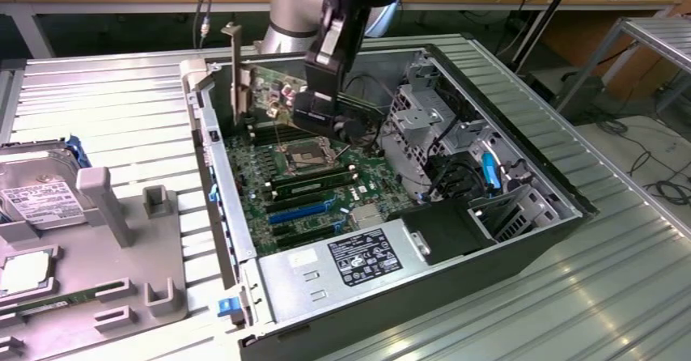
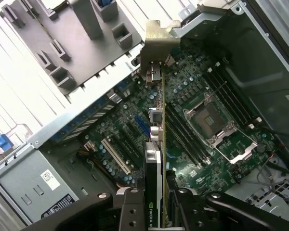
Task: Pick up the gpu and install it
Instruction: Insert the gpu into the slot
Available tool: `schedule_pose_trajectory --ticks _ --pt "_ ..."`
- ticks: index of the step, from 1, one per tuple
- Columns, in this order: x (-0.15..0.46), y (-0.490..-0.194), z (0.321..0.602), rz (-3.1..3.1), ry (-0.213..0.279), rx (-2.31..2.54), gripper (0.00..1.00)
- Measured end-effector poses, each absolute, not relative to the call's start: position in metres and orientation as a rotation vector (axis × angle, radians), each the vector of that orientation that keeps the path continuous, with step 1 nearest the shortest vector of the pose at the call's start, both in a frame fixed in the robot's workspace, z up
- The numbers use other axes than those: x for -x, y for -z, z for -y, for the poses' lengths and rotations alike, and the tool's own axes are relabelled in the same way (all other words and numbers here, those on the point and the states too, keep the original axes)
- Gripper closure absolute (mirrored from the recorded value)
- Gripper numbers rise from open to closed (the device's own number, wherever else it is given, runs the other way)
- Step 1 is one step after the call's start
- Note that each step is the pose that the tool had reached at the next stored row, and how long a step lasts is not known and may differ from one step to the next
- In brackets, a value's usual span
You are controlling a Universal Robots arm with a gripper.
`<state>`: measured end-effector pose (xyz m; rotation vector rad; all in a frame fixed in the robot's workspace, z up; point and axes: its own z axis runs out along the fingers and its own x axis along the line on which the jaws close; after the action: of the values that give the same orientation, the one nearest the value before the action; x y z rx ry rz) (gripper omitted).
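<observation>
One graphics card (image 1: 264, 94) is what I have in the gripper (image 1: 329, 125) right now. On my wrist feed the black fingers (image 2: 133, 208) are pinching it from both sides, with the card (image 2: 153, 159) edge-on between them and running away from the camera to its silver bracket (image 2: 156, 44).

From the exterior view I see the arm reaching down into the open computer case (image 1: 510, 126), which lies on its side on the ribbed metal table (image 1: 108, 102). The card stands upright on its long edge over the far part of the green motherboard (image 1: 259, 179). Its bracket (image 1: 231, 61) is against the case wall on the exterior view's left, and the bracket's top pokes up above that wall's rim. I cannot tell whether the card's lower edge is touching a slot or hanging just over the board.

On the wrist feed the processor socket (image 2: 209, 120) sits on the motherboard (image 2: 183, 82) just beside the card, with long dark slots between them. The white-labelled power supply (image 1: 345, 264) fills the near end of the case.

Well apart, at the exterior view's left, a grey holder (image 1: 108, 215) carries a hard drive (image 1: 38, 199).
</observation>
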<state>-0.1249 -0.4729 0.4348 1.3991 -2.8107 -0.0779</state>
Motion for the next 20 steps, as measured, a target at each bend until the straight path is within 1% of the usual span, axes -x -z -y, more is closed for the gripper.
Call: schedule_pose_trajectory --ticks 20 --pt "0.1232 -0.4345 0.4729 2.628 0.077 -1.708 0.73"
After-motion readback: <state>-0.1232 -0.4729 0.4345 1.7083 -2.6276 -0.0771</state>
